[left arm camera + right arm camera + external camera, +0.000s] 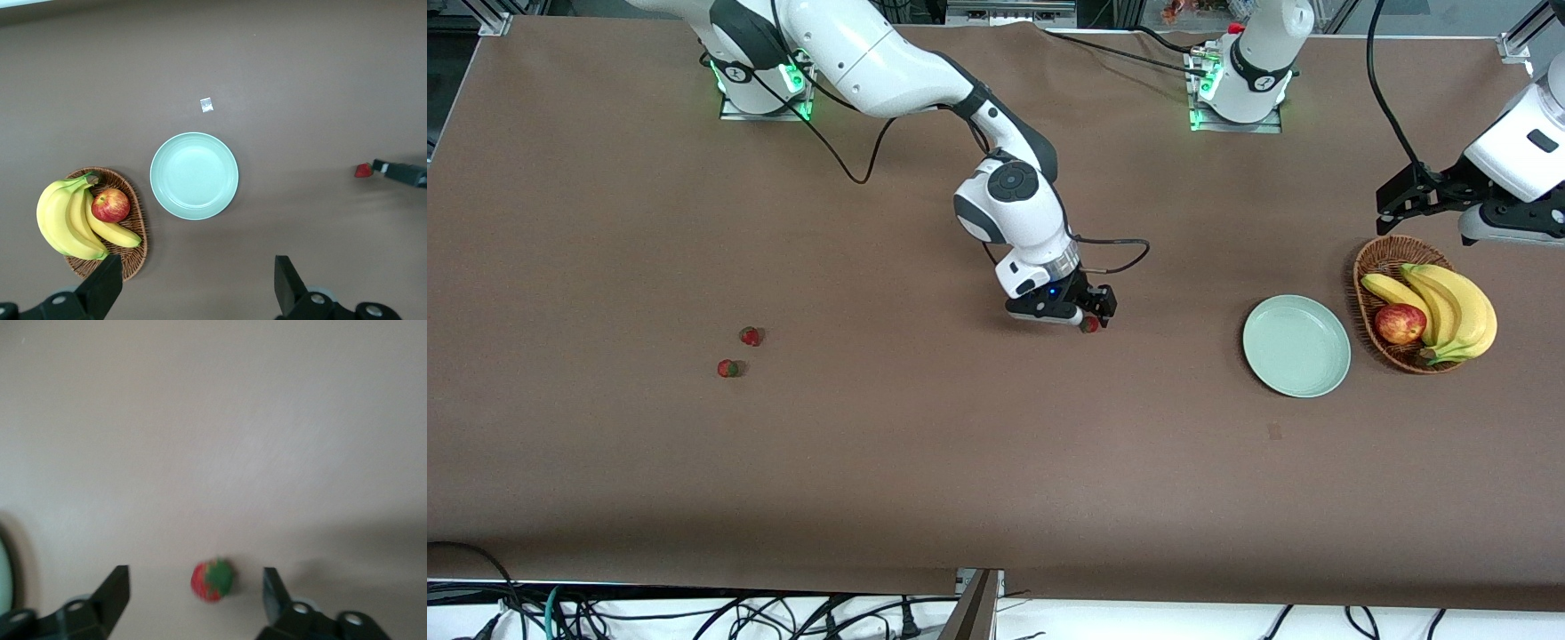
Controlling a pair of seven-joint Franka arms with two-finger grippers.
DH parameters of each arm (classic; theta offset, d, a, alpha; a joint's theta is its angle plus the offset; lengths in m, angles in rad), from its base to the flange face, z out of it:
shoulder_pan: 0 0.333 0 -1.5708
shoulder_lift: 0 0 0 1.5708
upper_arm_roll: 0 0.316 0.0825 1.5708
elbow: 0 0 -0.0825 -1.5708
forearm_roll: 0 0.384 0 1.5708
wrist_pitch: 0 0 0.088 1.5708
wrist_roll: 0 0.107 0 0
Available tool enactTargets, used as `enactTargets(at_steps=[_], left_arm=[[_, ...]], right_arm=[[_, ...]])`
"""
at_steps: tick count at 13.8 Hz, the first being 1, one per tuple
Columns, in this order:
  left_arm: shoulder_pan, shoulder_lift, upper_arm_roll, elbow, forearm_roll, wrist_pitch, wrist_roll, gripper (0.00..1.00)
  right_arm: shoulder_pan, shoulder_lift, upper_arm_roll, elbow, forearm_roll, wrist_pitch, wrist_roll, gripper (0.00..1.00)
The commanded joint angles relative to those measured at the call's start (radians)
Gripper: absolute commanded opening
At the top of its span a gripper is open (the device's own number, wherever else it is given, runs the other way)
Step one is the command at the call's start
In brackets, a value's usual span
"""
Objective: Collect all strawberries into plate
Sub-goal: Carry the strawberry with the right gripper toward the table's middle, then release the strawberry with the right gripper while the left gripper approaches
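Strawberry work is at its middle stage, by my reckoning. My right jaws point(1092, 316) stand spread, low over the middle of the counter point(925, 462), and one strawberry point(212, 580) lies between the two fingers, touching neither, resting on the counter as far as I can see. It is well short of the plate point(1296, 345), which lies toward my left arm's end of the counter with nothing on it. So this berry is not delivered; it looks set down partway, within reach of the other arm.

My left jaws point(193, 287) are also spread and pinch nothing. They hang high over the counter near the wicker basket point(1371, 267), which holds the bananas point(1449, 307) and the apple point(1400, 324), just clear of the plate's rim on the side away from my right jaws. That arm waits.

Two more strawberries, a farther berry point(751, 336) and a nearer berry point(728, 368), lie close together far from my right jaws, toward my right arm's end of the counter.

What comes next, I judge: either close the right jaws around the berry between them and carry it over the plate, or lift clear so the left jaws can come down on it. The berry is tiny and round, so a grip must be centred or it may roll.
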Motion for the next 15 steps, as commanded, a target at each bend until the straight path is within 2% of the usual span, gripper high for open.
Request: enactTargets(at_steps=[1,3,5,9,11,13,15], left_arm=[[0.001,0.016,-0.004,0.025,0.007,-0.023,-0.011,1.0],[-0.003,0.046,-0.007,0.025,0.005,-0.034,0.0,1.0],[-0.016,0.105,-0.012,0.025,-0.003,-0.096,0.003,1.0],[-0.087,0.278,-0.033,0.02,0.0,-0.109,-0.02,1.0],[-0.144,0.367,-0.033,0.014,-0.001,-0.024,-0.107,1.0],[-0.222,0.436,-0.035,0.008,-0.001,0.07,-0.275,1.0],[-0.293,0.49,-0.033,-0.018,0.003,0.168,-0.415,1.0]], right_arm=[[-0.125,-0.114,0.021,-0.01,0.001,-0.218,-0.214,1.0],[-0.229,-0.154,0.02,-0.011,0.009,-0.379,-0.415,1.0],[-0.309,-0.186,0.012,-0.014,0.007,-0.439,-0.559,1.0],[-0.48,-0.203,0.009,-0.04,0.006,-0.536,-0.866,1.0],[-0.562,-0.206,0.009,-0.085,0.006,-0.55,-0.99,1.0],[-0.638,-0.208,0.009,-0.111,0.001,-0.613,-1.032,1.0],[-0.678,-0.209,-0.028,-0.138,-0.003,-0.625,-1.106,1.0]])
